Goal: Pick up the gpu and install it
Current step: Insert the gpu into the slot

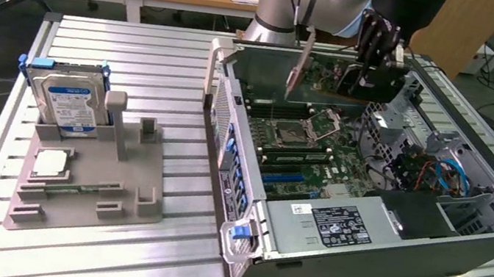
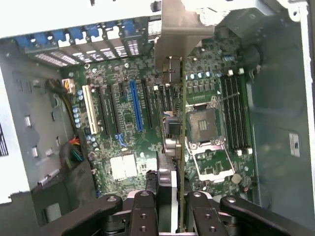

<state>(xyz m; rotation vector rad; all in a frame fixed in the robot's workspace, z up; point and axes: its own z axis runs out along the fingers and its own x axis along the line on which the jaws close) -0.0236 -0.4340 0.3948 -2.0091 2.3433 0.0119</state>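
Observation:
The gpu [image 1: 328, 75] hangs on edge over the open computer case [image 1: 355, 275]. Its silvery bracket [image 1: 296, 61] points toward the exterior view's left. My gripper [image 1: 369, 80] is shut on the card's other end, high above the motherboard [image 1: 302, 140]. In the wrist view the gpu [image 2: 177, 123] runs edge-on away from my gripper [image 2: 172, 216], whose dark fingers [image 2: 197, 214] clamp it from both sides. Its bracket [image 2: 179, 29] is near the case's rear slot openings. Below the card lie the expansion slots, among them a blue slot [image 2: 135, 105] off to one side.
A grey holder [image 1: 91, 181] on the slatted metal table [image 1: 141, 55] carries a hard drive [image 1: 69, 99] with a blue label, a processor chip [image 1: 49, 163] and a green memory stick [image 1: 70, 189]. Cables and drive bays fill the case's side toward the exterior view's right.

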